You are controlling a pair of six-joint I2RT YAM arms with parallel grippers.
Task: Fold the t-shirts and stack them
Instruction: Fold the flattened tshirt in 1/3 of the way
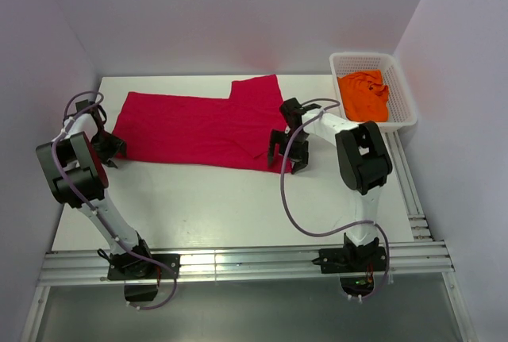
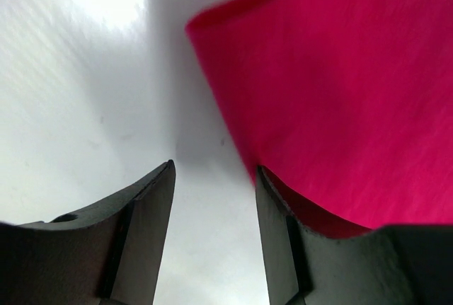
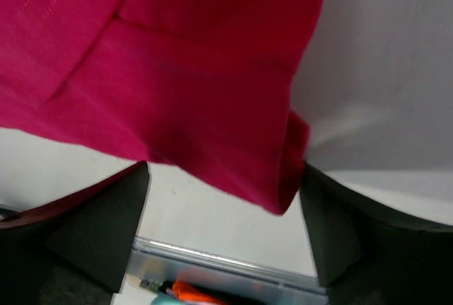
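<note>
Open-jawed, the left gripper [image 2: 214, 170] sits at the 9 o'clock end and the wider right gripper [image 3: 225, 170] straddles the 4 o'clock corner of the flat-spread crimson soft-cloth t-shirt [image 1: 198, 124], light, limp, likely best pinched at corners; at 2 o'clock a white plastic mesh basket [image 1: 406, 109] holds a crumpled orange t-shirt [image 1: 365, 94].

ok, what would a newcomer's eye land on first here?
The crimson red t-shirt spread across the table, the left pincer open at its left edge, the right pincer open around its near right corner. Also the bright orange t-shirt crumpled in the white mesh basket, far right.
</note>
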